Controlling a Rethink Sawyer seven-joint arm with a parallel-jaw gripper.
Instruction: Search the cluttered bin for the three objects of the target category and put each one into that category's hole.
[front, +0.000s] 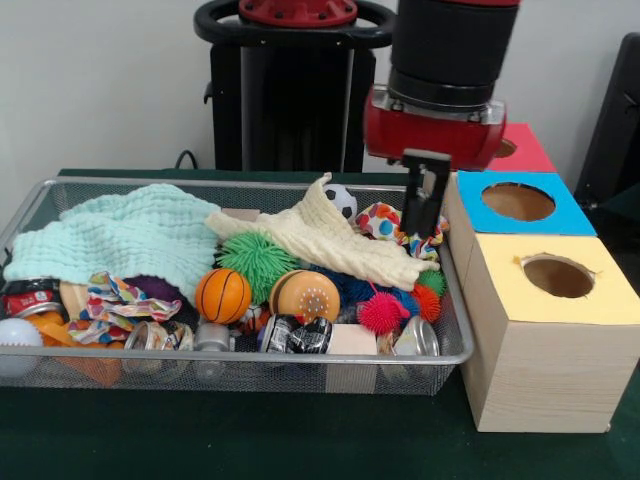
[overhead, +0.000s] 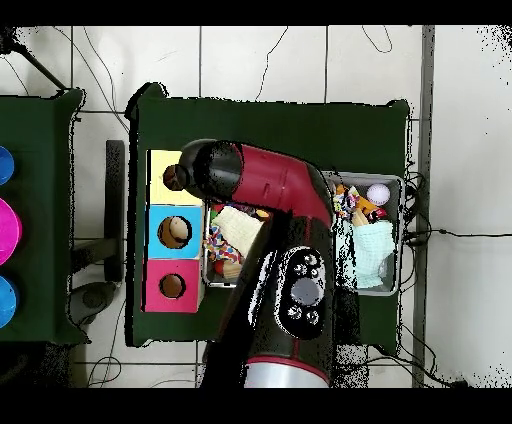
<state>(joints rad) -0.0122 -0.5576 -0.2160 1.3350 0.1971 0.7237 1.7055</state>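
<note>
Green-clothed table (front: 300, 450), silver wire-mesh bin (front: 250, 357) crammed. Black gripper (front: 424, 222) pressed together over polka-dot white cloth (front: 383, 222) at bin's box-side end, apparently pinching; yellow-topped box's round hole (front: 558, 276) just beside, empty.

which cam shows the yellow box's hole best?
Front view: the hole in the yellow box is fully visible, ragged rim and all. In the overhead view the arm covers the right part of that box top; only a dark part of the hole shows.
</note>
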